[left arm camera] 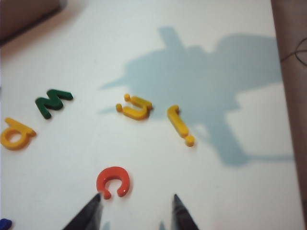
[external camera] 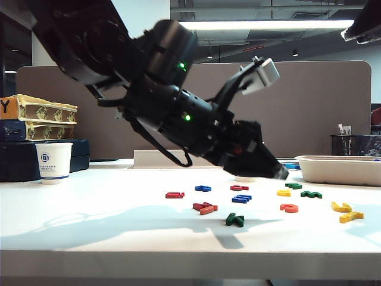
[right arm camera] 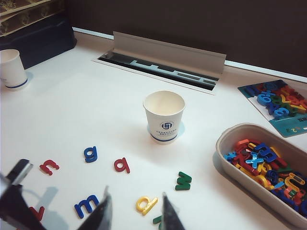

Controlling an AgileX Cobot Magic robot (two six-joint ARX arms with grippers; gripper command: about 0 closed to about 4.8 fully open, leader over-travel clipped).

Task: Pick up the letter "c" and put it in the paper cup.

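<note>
The letter "c" (left arm camera: 113,181), small, flat and orange-red, lies on the white table just ahead of one fingertip of my left gripper (left arm camera: 136,199), which is open with nothing between its fingers. In the exterior view the left arm reaches across to the right. There my left gripper (external camera: 277,171) hovers tilted down, a little above and behind the letter "c" (external camera: 289,208). The paper cup (external camera: 53,162) stands upright at the far left, also seen as the paper cup (right arm camera: 12,69). My right gripper (right arm camera: 135,201) is nearly closed, high above the scattered letters.
A second white cup (right arm camera: 164,116) stands mid-table. A beige tray (right arm camera: 225,143) of letters sits at the right, with a letter board (right arm camera: 278,103) behind it. Yellow letters (left arm camera: 135,108) and a green letter (left arm camera: 53,103) lie beyond the "c". Stacked boxes (external camera: 36,119) are at the far left.
</note>
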